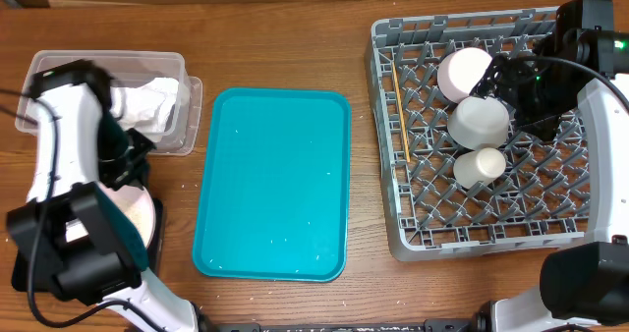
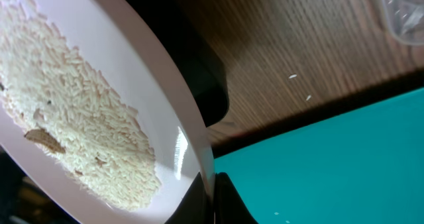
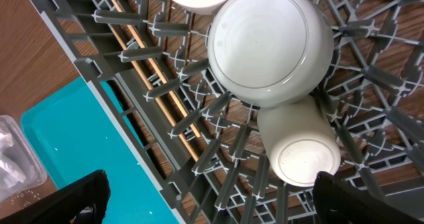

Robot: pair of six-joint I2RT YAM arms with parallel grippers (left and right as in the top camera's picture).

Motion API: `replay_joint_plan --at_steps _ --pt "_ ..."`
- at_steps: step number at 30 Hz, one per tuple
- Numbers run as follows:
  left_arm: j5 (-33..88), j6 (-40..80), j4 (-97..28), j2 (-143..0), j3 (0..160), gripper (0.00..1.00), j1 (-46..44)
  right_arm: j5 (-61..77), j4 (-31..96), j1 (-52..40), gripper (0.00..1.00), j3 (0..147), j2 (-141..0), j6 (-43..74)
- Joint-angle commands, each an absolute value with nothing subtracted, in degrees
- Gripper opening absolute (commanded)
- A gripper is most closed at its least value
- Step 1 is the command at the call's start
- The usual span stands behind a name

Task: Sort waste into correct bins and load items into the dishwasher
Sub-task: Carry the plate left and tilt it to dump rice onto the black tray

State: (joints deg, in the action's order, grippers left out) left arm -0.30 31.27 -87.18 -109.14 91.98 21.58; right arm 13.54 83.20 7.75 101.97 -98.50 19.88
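Currently, left pincer point(image 2: 211, 184): closed down tight; it seems to nip the plate's rim at the bottom edge of the left wrist view, though the contact is mostly cut off there.
Plate point(image 2: 156, 101): large, pinkish-white and tilted, with its rim sweeping from upper left to bottom centre. In the overhead view it sits at lower left, largely under the arm.
Rice point(image 2: 79, 124): a heap on the plate's face, stretched along that same diagonal. A few stray grains point(image 2: 293, 76) lie on the tabletop point(image 2: 298, 32).
Black tray point(image 2: 207, 85): a dark edge just behind the plate's rim.
Right pincer point(image 3: 211, 184): fingers spread wide with nothing held, over the dish rack point(image 1: 462, 236) at the right of the overhead view.
Chopsticks point(image 1: 398, 111): in the rack along its left wall, long axis running top to bottom of the overhead frame.
Pink bowl point(image 1: 462, 72), pale grey bowl point(image 1: 479, 121), cup point(image 1: 479, 165): a touching row down the rack. The grey bowl is base up, and the cup is tipped, one round end facing the right wrist camera.
Clear tub point(image 1: 108, 57): upper left, with crumpled napkins point(image 1: 147, 101) inside.
Teal tray point(image 1: 275, 194): centre, long axis top to bottom.
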Motion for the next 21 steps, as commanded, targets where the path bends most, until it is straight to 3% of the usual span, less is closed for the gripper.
replay_joint_plan --at_steps 1,21 --pt "13.43 22.22 -86.26 -106.80 93.23 0.04 28.38 13.52 83.02 7.79 1.00 102.06 -96.49 20.21" --pt "51.07 -0.14 -93.65 -106.80 93.21 0.04 56.31 13.52 83.02 7.79 1.00 102.06 -96.49 20.21"
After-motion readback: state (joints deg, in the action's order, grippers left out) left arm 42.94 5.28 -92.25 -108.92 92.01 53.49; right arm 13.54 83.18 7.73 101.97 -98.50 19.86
